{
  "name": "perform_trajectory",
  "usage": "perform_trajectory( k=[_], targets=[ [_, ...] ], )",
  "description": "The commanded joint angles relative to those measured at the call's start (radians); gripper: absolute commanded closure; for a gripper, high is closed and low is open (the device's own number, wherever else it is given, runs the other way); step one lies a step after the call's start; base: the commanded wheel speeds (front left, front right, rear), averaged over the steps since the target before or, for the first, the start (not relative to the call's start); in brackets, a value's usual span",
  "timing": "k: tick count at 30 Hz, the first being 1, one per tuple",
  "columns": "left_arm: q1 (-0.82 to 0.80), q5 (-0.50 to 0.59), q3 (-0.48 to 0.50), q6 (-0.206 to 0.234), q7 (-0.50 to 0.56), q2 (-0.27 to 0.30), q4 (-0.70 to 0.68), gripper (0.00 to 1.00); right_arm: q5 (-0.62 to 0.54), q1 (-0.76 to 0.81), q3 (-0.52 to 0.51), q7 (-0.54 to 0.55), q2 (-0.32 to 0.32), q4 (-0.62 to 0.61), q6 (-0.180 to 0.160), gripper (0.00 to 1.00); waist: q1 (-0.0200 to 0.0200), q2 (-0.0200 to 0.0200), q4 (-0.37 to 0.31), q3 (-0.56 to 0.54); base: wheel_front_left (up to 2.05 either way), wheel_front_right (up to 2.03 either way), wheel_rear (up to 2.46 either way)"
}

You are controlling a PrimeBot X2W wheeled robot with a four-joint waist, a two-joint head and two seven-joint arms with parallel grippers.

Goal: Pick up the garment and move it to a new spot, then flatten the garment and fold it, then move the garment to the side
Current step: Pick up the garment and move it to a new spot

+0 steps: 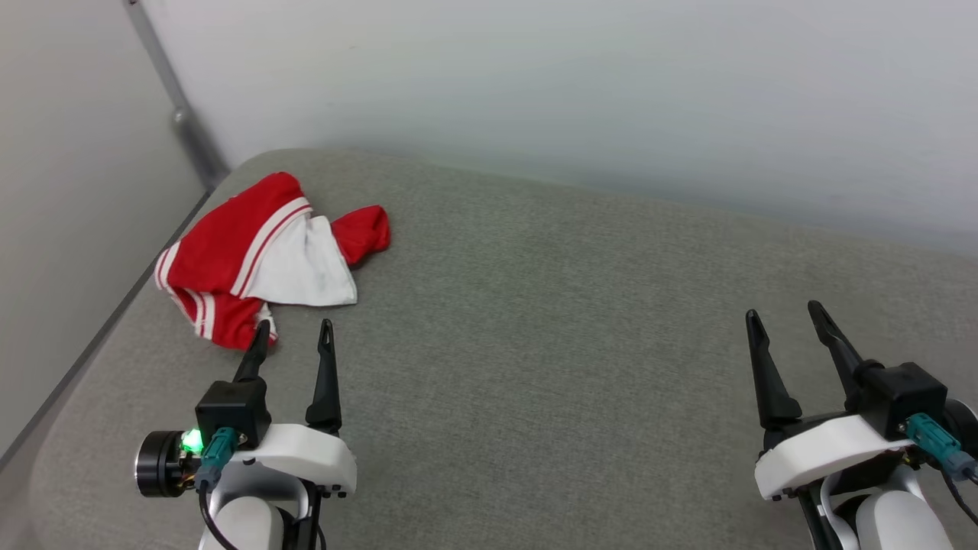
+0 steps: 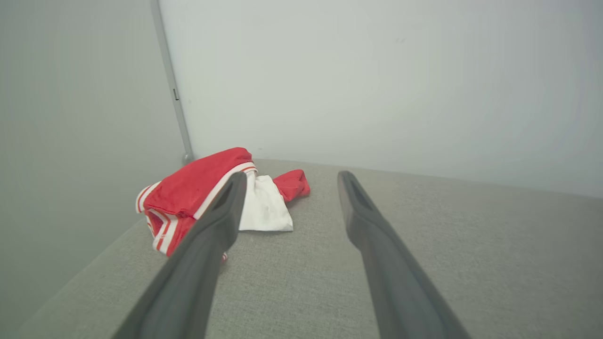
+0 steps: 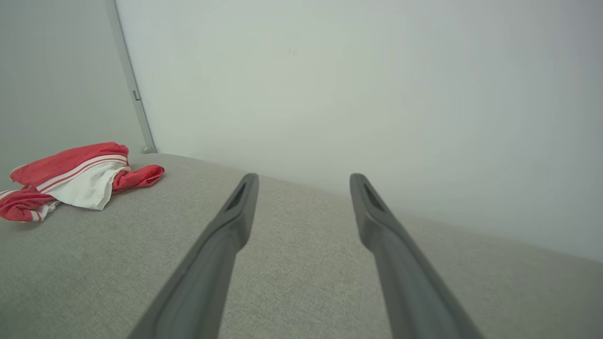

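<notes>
The garment, a red shirt with white sleeves and red-and-white striped trim, is seen crumpled in a heap at the far left corner of the grey upholstered surface. It lies close to the left edge, near the metal post where the two pale walls meet. A white sleeve is draped over the middle of the heap and a red fold is thrown out to the right; no lettering is shown.

The left gripper is held just in front of the heap, its two dark fingers spread apart with nothing between them. In the head view its outer fingertip is seen against the near red hem, but contact cannot be confirmed. This placement is judged to be an approach for the first pick-up, as the shirt lies on that arm's side.

The right gripper, also parted and empty, is held well apart from the shirt over bare upholstery, presumably so that the left arm's reach is not obstructed.

No part of the task is judged done: the shirt is not yet lifted, flattened or folded
</notes>
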Motion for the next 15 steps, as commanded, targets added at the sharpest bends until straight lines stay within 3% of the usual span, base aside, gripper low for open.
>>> perform_trajectory(
  k=[1,15],
  targets=[
    [0.007,0.004,0.005,0.003,-0.002,0.002,-0.004,0.00,0.003,0.008,0.002,0.001,-0.004,-0.008,0.000,0.00,0.0000,0.0000,0.042,0.006,0.00,0.00,0.00],
    [0.045,0.009,0.065,0.006,-0.003,0.003,-0.036,0.00,0.002,0.038,0.026,0.033,0.009,-0.086,0.000,0.00,0.0000,0.0000,0.184,0.021,0.00,0.00,0.00]
  ],
)
